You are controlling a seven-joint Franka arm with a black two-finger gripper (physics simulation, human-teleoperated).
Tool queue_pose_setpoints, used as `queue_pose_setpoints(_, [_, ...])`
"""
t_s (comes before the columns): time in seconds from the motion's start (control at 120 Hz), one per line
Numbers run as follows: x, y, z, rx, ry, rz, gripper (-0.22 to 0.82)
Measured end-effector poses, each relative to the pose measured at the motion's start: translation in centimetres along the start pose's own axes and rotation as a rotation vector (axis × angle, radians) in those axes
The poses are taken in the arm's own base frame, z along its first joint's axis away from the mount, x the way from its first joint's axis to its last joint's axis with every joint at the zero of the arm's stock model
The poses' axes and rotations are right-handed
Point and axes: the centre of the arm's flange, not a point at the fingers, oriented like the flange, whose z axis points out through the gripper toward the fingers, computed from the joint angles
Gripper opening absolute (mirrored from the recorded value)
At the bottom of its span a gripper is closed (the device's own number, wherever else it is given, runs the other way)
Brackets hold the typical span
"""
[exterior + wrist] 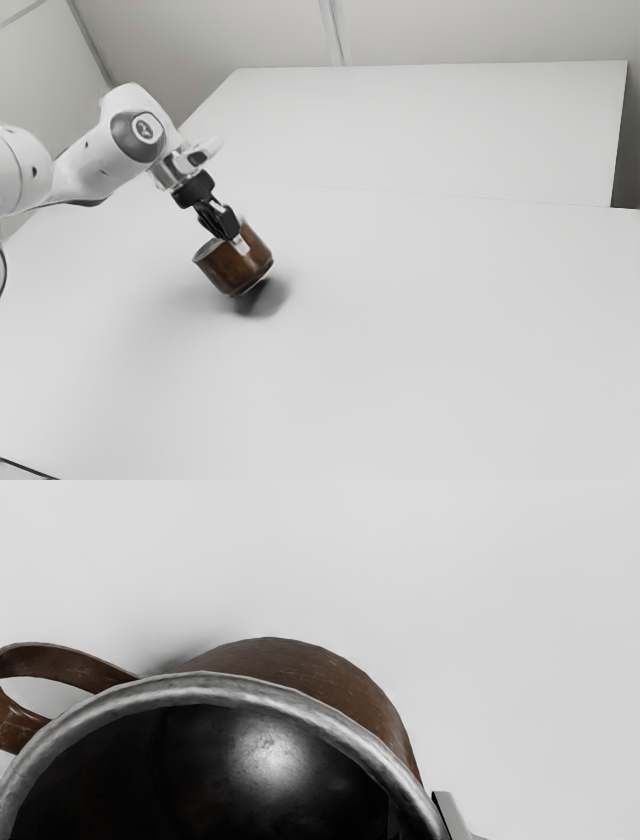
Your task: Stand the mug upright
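White table (430, 330), pale walls (190, 40) behind. Gripper (239, 239) at the mug (232, 266); my fingers are clamped on it. Hand slants down toward the exterior view's right, arm (105, 160) reaching from its left. Mug tilted, mouth up toward that view's left: scuffed brown body, looped handle (65, 667), rounded grey rim (200, 692). Interior (270, 760) dark, glossy, with a pale glare. Shadow (262, 300) beneath.

Here the light is bright; a soft, dark shadow (262, 299) lies under the mug (232, 268), and inside the mug shines a whitish glare (272, 755).
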Motion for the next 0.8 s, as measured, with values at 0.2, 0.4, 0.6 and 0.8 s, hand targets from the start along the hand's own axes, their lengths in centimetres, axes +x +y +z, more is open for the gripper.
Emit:
queue_pose_setpoints(0.2, [-1.1, 1.0, 2.7, 0.251, -0.032, 0.103, -0.18])
queue_pose_setpoints(0.4, [-1.5, 2.8, 4.7, 0.394, -0.009, 0.200, -0.18])
queue_pose_setpoints(0.6, [-2.0, 3.2, 5.7, 0.466, 0.021, 0.240, -0.17])
queue_pose_setpoints(0.8, [-2.7, 3.8, 6.3, 0.477, 0.018, 0.245, -0.17])
